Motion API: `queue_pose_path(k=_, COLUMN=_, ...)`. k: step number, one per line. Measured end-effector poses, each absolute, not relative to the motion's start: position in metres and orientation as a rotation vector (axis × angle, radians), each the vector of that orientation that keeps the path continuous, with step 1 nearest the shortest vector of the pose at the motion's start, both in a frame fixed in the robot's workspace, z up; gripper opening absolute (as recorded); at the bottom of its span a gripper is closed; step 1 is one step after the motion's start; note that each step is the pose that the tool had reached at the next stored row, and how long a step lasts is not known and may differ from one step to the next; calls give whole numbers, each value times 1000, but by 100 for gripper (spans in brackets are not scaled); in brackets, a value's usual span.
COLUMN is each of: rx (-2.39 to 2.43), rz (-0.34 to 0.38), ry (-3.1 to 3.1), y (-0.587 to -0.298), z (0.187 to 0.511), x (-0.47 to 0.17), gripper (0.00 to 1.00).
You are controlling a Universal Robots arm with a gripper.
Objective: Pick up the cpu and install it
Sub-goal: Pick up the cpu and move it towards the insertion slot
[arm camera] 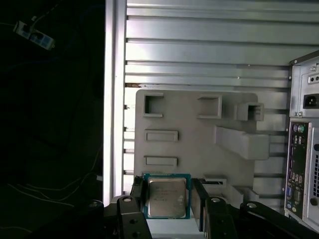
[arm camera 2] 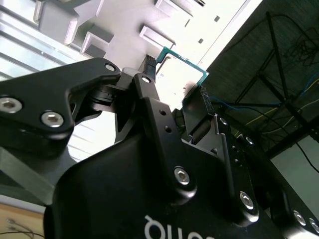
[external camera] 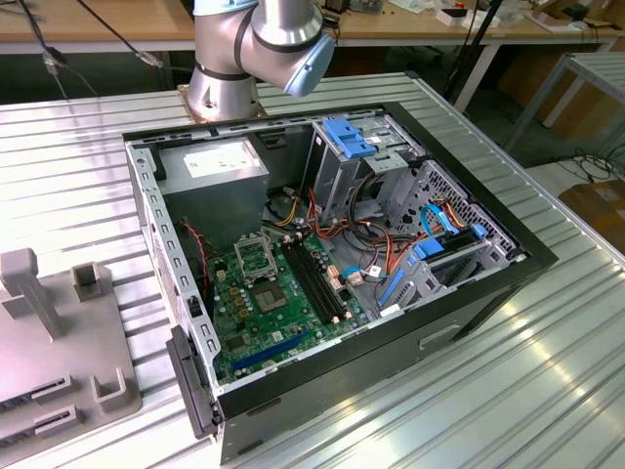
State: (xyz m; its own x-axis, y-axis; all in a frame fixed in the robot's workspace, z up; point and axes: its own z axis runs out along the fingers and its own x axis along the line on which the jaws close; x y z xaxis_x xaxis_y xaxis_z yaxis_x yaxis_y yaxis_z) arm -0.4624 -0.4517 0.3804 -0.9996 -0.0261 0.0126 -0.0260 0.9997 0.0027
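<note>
The cpu (arm camera: 167, 197), a flat silvery square with a green rim, sits between my gripper's (arm camera: 168, 198) two black fingers (arm camera: 137, 191), which are shut on its edges. It hangs well above the grey holder tray (arm camera: 194, 149). In the second wrist view the cpu (arm camera 2: 182, 74) shows pale between the fingertips of the gripper (arm camera 2: 175, 79). In the exterior view the open computer case (external camera: 527, 256) lies on the table, and the metal-framed socket (external camera: 256, 259) sits on the green motherboard (external camera: 254, 313).
The grey holder tray (external camera: 59, 342) with upright blocks stands at the exterior view's left, beside the case. The arm's base (external camera: 225, 88) is behind the case. Cables, a drive cage (external camera: 356, 147) and memory slots (external camera: 312, 278) crowd the case. The case's rear panel (arm camera: 301, 164) borders the tray.
</note>
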Motion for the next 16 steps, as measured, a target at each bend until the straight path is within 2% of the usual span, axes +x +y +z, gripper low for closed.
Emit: queue_pose_path(k=16, rx=41, rz=-4, ry=-3129, y=-452, z=385, x=-456, gripper=47)
